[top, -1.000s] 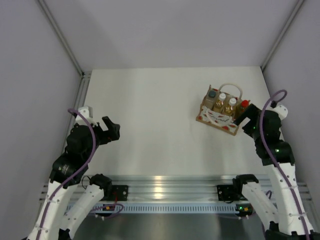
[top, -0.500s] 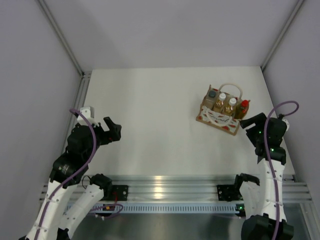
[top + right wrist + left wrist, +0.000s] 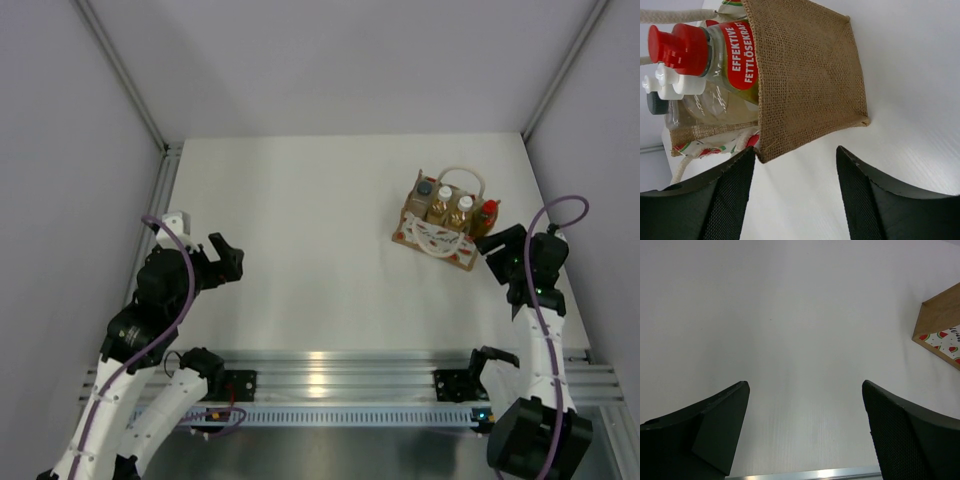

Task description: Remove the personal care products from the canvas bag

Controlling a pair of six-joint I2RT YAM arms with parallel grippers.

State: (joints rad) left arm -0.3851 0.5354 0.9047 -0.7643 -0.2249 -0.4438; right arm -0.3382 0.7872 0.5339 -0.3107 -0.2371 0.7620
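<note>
Standing upright in the canvas bag [image 3: 434,238], four bottles [image 3: 462,209], long axes vertical.

The tan canvas bag [image 3: 432,237] stands upright just ahead of the right gripper [image 3: 502,244]. Four bottles stand inside: the red-capped bottle [image 3: 486,215] nearest it, then two white-capped amber bottles [image 3: 463,211], and the dark-capped bottle [image 3: 425,190] farthest.

This looks like a robotics lab test cell. Plain pale grey wall panels [image 3: 340,60] box in a bare white matte worktop [image 3: 300,240] behind and at both sides. A ribbed aluminium rail [image 3: 340,375] along its near edge carries a white-and-black left arm [image 3: 150,300] and right arm [image 3: 540,300], both trailing purple cables [image 3: 187,270].
</note>
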